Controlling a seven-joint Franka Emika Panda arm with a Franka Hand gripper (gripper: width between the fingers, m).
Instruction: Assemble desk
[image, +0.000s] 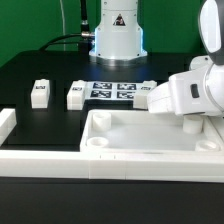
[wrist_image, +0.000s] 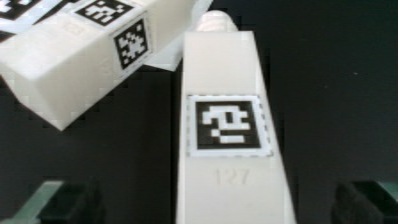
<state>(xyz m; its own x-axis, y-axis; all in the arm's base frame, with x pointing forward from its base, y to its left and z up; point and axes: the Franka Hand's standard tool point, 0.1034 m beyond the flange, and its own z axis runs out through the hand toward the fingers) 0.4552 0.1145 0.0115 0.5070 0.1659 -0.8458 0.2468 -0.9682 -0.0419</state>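
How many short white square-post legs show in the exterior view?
3 legs: two on the exterior view's left of the marker board, one on its right, near the arm; another may be hidden.

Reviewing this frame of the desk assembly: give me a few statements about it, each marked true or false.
1. The end effector is open. True.
2. A tagged leg lies between its fingers. True.
3. The tabletop is lifted into the air. False: it lies flat on the black table.
4. The wrist view shows only one leg. False: a second leg lies beside the first.
5. The marker board rests on the tabletop. False: it lies on the table behind the tabletop.
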